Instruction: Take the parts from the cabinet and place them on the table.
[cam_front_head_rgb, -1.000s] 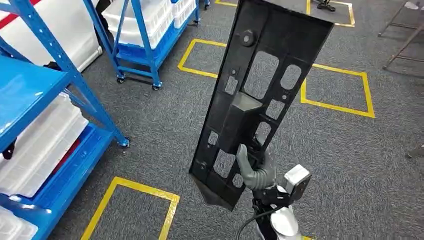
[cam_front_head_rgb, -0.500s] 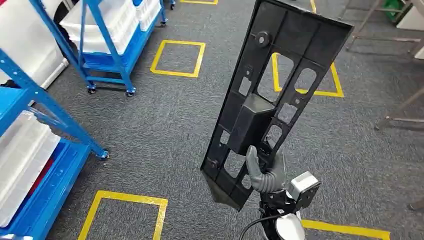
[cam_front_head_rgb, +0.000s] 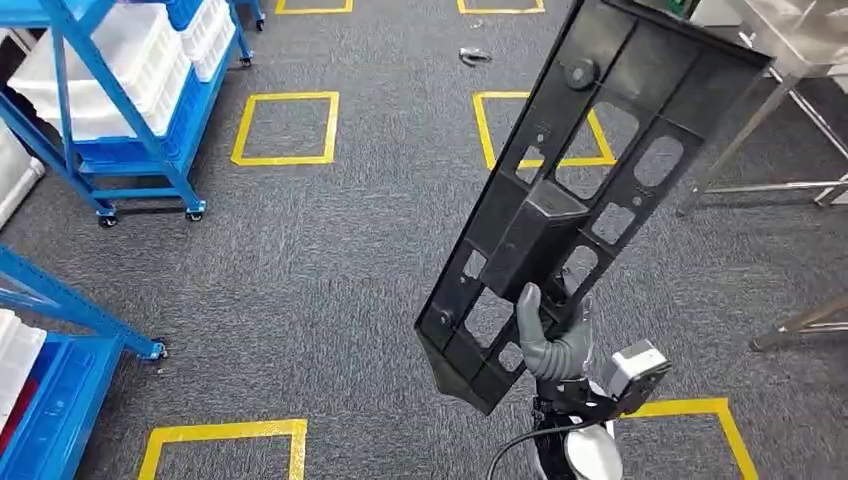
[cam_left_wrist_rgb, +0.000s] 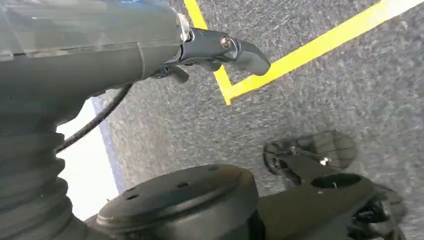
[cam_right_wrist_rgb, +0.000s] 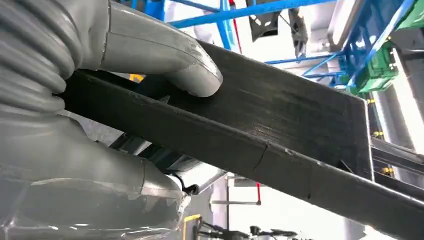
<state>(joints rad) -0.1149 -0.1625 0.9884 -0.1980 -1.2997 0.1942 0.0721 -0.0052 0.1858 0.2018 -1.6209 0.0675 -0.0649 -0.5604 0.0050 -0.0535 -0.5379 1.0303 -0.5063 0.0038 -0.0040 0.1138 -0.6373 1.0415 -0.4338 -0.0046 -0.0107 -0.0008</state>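
Note:
A long black plastic panel (cam_front_head_rgb: 590, 190) with several cut-outs and a raised box in its middle stands nearly upright, leaning to the right, over the grey carpet. My right hand (cam_front_head_rgb: 552, 338) grips it near its lower end. In the right wrist view the thick grey thumb (cam_right_wrist_rgb: 170, 62) presses on the panel's (cam_right_wrist_rgb: 280, 130) flat side. A metal table (cam_front_head_rgb: 805, 40) shows at the far right, beyond the panel's top. My left hand (cam_left_wrist_rgb: 220, 47) hangs over the floor with a dark finger stretched out and nothing in it.
Blue racks on wheels (cam_front_head_rgb: 120, 110) with white bins (cam_front_head_rgb: 110, 60) stand at the left, and another blue rack's foot (cam_front_head_rgb: 70, 320) is nearer. Yellow taped squares (cam_front_head_rgb: 285, 128) mark the carpet. The table's legs (cam_front_head_rgb: 740, 150) slant down at the right.
The whole picture has shifted left as the camera turned right: the racks slid away and the metal table came into view. The panel stays in my right hand's grip.

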